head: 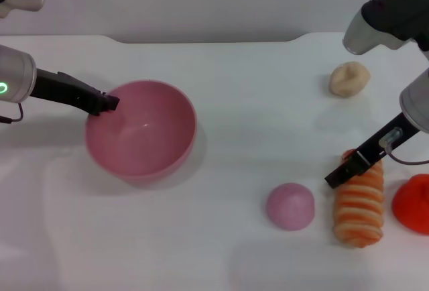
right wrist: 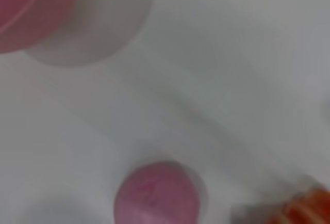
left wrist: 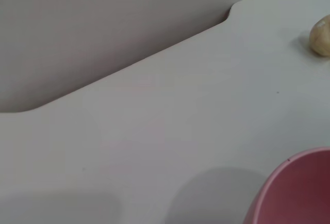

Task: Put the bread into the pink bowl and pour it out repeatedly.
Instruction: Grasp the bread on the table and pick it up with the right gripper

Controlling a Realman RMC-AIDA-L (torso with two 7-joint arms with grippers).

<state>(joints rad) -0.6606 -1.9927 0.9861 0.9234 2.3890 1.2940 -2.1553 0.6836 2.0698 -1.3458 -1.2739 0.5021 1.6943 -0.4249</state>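
Bread point(head: 360, 205) lay striped face up on the tabletop point(head: 234, 103) at right, well apart from the pink bowl point(head: 142, 130); judged light, soft, best pinched across its middle. Right gripper point(head: 343, 171) sat at its upper end, jaws open; left gripper point(head: 107, 103) clamped the bowl's rim. Pink bun point(head: 290, 206) crowded the bread's bowl-ward side, with open room beyond.

Pink bowl point(head: 142, 132): round, deep, glossy pink plastic with a plain rim, upright and empty, standing on the white table point(head: 221, 70) in its left half, nearer the far edge than the near one. Bread point(head: 359, 204): long ridged loaf, orange-and-cream striped face up, lying flat with its length running from far to near, close to the table's right edge and toward the near side, well apart from the bowl; its far end is partly hidden
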